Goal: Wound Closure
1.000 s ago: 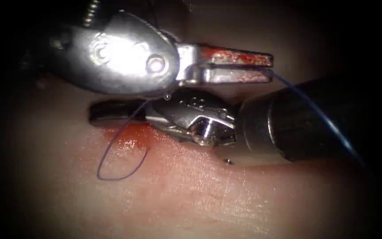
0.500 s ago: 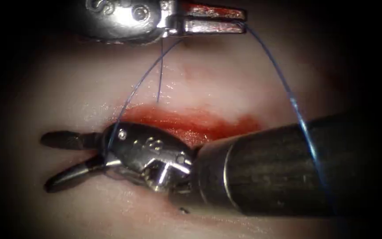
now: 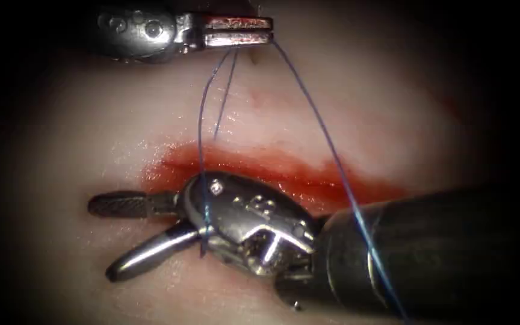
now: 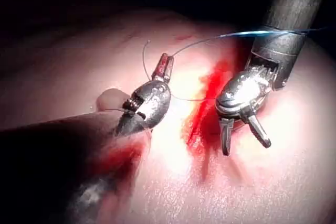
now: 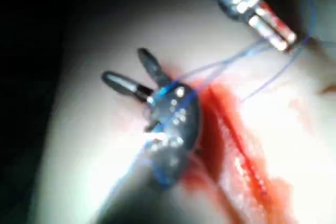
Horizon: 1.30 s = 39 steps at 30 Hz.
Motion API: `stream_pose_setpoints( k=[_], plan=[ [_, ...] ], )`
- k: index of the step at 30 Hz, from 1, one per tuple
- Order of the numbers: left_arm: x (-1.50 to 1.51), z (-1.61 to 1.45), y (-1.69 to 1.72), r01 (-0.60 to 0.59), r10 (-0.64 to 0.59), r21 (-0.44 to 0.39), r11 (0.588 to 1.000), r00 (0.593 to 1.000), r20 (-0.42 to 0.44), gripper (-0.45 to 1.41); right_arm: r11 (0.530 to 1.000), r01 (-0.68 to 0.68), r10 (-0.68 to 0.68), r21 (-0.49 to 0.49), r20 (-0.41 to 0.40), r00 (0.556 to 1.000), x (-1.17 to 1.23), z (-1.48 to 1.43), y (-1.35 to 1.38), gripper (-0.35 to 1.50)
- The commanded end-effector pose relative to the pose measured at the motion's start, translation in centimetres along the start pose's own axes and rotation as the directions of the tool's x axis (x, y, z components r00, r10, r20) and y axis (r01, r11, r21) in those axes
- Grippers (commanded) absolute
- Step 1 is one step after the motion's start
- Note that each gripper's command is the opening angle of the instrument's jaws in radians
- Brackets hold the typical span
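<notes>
Your left tool [image 3: 270,31] at upper centre clamped on thread [image 3: 326,150], your right tool [image 3: 100,241] gaping empty at lower left, thread draped across its wrist, beside the cut [image 3: 284,168] in the tissue [image 3: 392,120].

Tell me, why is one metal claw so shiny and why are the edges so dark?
Endoscope view: the light glints off the right tool, its jaws open, and fades to dark round the rim, where the left tool holds the thread. Left wrist view: glare whitens the tissue beside the red fluid. Right wrist view: everything is blurred.
</notes>
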Motion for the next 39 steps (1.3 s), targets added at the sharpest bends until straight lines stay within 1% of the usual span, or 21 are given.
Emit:
stream_pose_setpoints(
  k=[1,4,8,10,16,20,23,25,35,39],
  plan=[
    [-0.09,0.01,0.09,0.000,0.000,-0.003,1.000,1.000,-0.004,-0.45,1.000,-0.009,0.009,0.001,-0.012,1.000,-0.08,0.00,0.02,0.93],
    [-0.18,-0.13,0.19,0.000,0.000,0.006,1.000,1.000,-0.014,-0.45,1.000,-0.025,0.026,0.007,-0.060,0.998,-0.05,-0.03,0.04,0.93],
    [-0.24,-0.21,0.28,0.003,-0.003,0.007,1.000,1.000,-0.021,-0.45,0.999,-0.033,0.034,0.004,-0.095,0.995,0.00,-0.06,0.03,0.91],
    [-0.27,-0.28,0.36,0.002,-0.002,0.009,1.000,1.000,-0.021,-0.45,0.999,-0.052,0.052,0.003,-0.135,0.989,0.04,-0.11,0.05,0.91],
    [-0.33,-0.39,0.47,0.006,-0.005,0.014,1.000,1.000,-0.029,-0.45,0.997,-0.077,0.073,-0.007,-0.213,0.974,0.08,-0.18,0.10,0.88],
    [-0.31,-0.52,0.56,0.016,-0.015,0.020,1.000,0.999,-0.044,-0.45,0.996,-0.082,0.069,-0.047,-0.226,0.972,0.11,-0.27,0.17,0.88],
    [-0.26,-0.63,0.67,0.028,-0.027,0.023,0.999,0.998,-0.058,-0.45,0.992,-0.083,0.059,-0.090,-0.241,0.969,0.15,-0.44,0.25,0.88],
    [-0.23,-0.67,0.73,0.035,-0.033,0.025,0.999,0.997,-0.066,-0.45,0.991,-0.080,0.052,-0.106,-0.245,0.968,0.15,-0.50,0.27,0.86],
    [-0.15,-0.77,0.90,0.052,-0.050,0.020,0.998,0.996,-0.078,-0.45,0.991,-0.080,0.051,-0.108,-0.245,0.968,0.15,-0.51,0.27,0.85],
    [-0.14,-0.78,1.09,0.055,-0.053,0.019,0.998,0.996,-0.077,-0.45,0.991,-0.082,0.053,-0.110,-0.248,0.967,0.19,-0.51,0.27,0.85]
  ],
)
